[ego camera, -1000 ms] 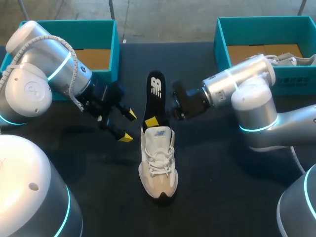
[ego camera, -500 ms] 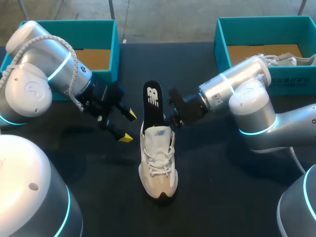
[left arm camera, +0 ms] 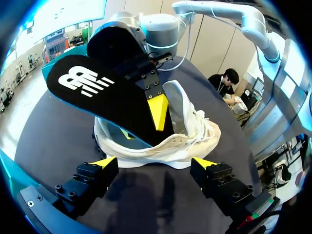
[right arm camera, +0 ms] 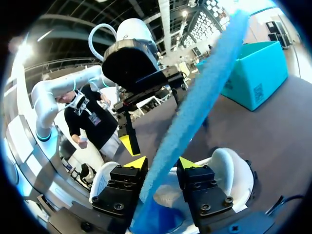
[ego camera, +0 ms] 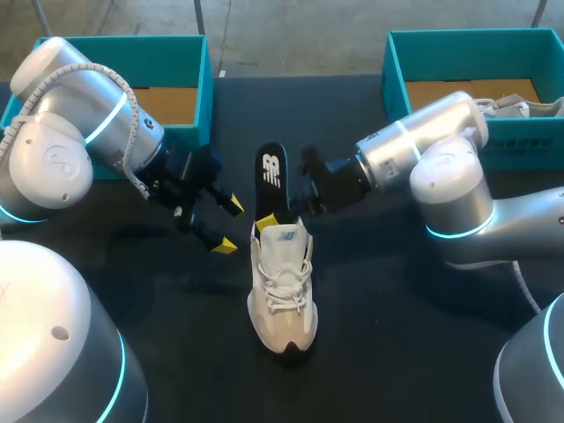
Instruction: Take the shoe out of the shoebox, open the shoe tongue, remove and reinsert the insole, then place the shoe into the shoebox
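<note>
**Insole half in the shoe, right gripper open around it**

I have the black insole (ego camera: 271, 174) between the open jaws of my right gripper (ego camera: 278, 215), whose two yellow-tipped fingers are on either side of it just above the shoe's opening. The right wrist view is showing the insole's blue underside running up between those fingers (right arm camera: 137, 163).

The white shoe (ego camera: 282, 286) is standing on its sole in the middle of the desk (ego camera: 379, 339). Its toe is pointing at the near edge and its heel at the far edge, so its long axis is running straight from far to near. The insole's lower end is sitting in the opening behind the tongue, and its upper end is leaning out toward the far edge.

My left gripper (ego camera: 231, 226) is hovering just beside the shoe on the side of the left edge, with its fingers spread apart and touching nothing. It is looking at the shoe's flank (left arm camera: 185, 131) and the insole (left arm camera: 102, 97) above it.

Teal shoeboxes are sitting at the far left corner (ego camera: 205, 88) and the far right corner (ego camera: 397, 88).

In my judgement the coming move turns on the insole's line. It is lying nearly along the shoe's long axis but tilted up from it, so it will have to travel along that axis. The right arm, already around it but not gripping it, is the one placed to do this. The left gripper is near enough to steady the shoe.
</note>
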You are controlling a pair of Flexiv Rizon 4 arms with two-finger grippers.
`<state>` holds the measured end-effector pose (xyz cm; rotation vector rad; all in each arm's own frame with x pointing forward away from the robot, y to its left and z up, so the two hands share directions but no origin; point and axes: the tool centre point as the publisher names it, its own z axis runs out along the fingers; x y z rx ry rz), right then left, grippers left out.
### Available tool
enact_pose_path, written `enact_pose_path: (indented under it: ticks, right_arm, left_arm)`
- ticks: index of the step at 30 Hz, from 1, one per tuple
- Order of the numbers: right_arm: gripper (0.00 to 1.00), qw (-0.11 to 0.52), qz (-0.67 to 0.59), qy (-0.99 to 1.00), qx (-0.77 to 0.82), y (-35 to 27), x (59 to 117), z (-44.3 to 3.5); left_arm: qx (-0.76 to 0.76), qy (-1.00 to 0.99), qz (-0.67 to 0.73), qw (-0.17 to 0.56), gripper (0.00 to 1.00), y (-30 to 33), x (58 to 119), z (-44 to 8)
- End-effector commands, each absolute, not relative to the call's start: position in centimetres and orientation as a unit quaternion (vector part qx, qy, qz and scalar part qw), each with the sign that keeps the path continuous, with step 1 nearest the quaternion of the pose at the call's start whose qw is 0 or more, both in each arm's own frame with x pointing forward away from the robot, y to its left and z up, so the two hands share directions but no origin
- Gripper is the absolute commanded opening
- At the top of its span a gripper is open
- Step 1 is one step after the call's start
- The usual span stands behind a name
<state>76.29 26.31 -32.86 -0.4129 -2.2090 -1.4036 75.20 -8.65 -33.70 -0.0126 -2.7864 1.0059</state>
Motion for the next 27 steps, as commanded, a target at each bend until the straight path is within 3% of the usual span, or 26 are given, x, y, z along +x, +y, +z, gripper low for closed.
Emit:
enact_pose_path:
  ticks: [1, 15, 27]
  right_arm:
    - [0.41, 0.238, -0.513, -0.81, -0.152, 26.3, 76.6, -32.7]
    - [0.46, 0.226, -0.517, -0.808, -0.169, 24.6, 77.5, -32.7]
    - [0.44, 0.222, -0.522, -0.808, -0.163, 25.2, 77.2, -32.3]
  left_arm:
    - [-0.004, -0.937, 0.337, 0.089, 1.0, -8.7, 75.2, -33.7]
    - [-0.004, -0.937, 0.337, 0.089, 1.0, -8.7, 75.2, -33.7]
    - [-0.004, -0.937, 0.337, 0.089, 1.0, -8.7, 75.2, -33.7]
